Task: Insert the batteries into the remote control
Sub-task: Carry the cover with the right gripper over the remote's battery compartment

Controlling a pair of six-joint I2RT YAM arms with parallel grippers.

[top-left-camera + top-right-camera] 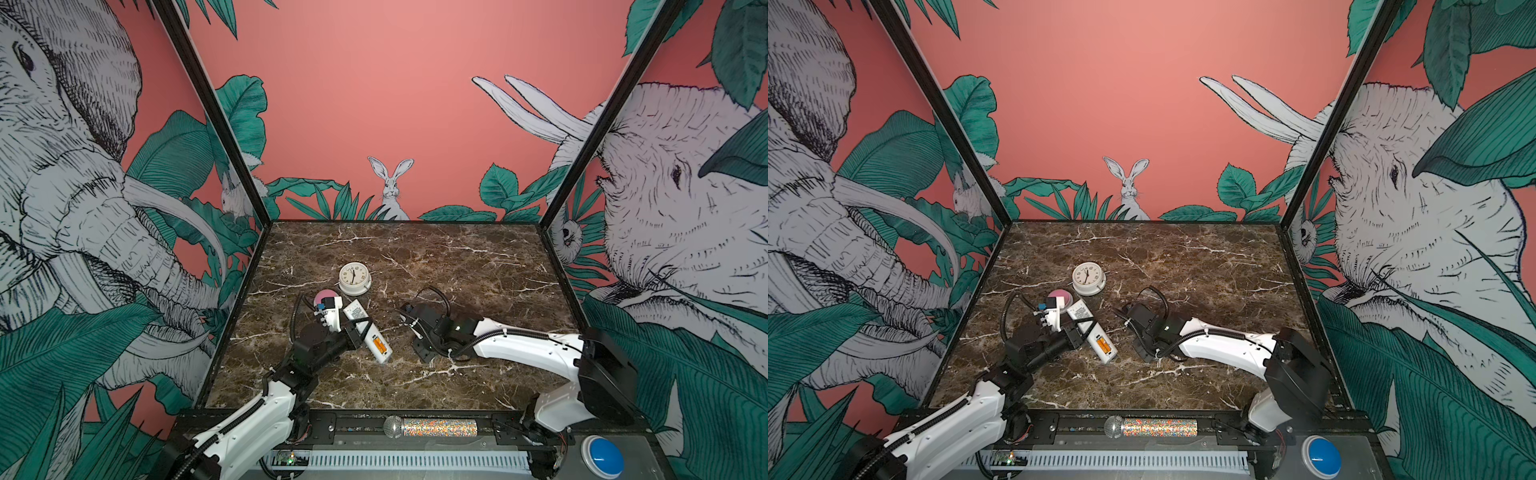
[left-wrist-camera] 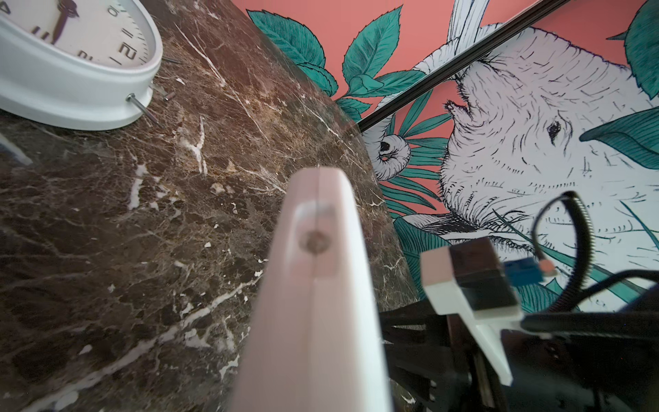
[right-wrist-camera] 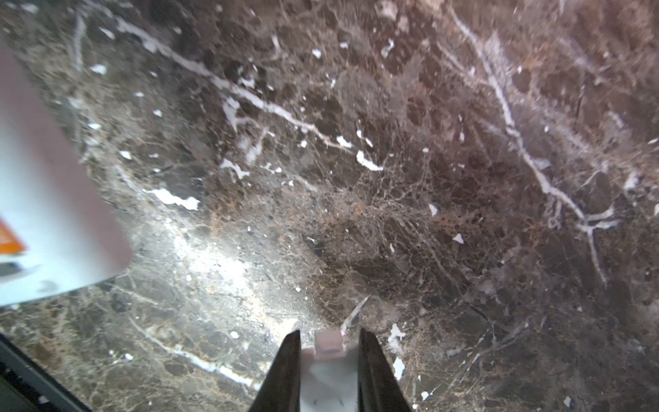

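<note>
Glittery microphone (image 1: 432, 427) lies on the front rail, with a blue button (image 1: 601, 455) to its right. Beyond, on the marble desk (image 1: 457, 257), left of centre, the left gripper (image 1: 365, 321) has its fingers (image 1: 360, 323) pinched across the middle of the remote control (image 1: 371, 332), which slants from far left to near right. Orange batteries (image 1: 379, 344) show in its open compartment. Just right of the remote, the right gripper (image 3: 330, 333) pinches a small white piece (image 3: 330, 371) between its fingers. Farther back sits a white clock (image 1: 354, 277).
</note>
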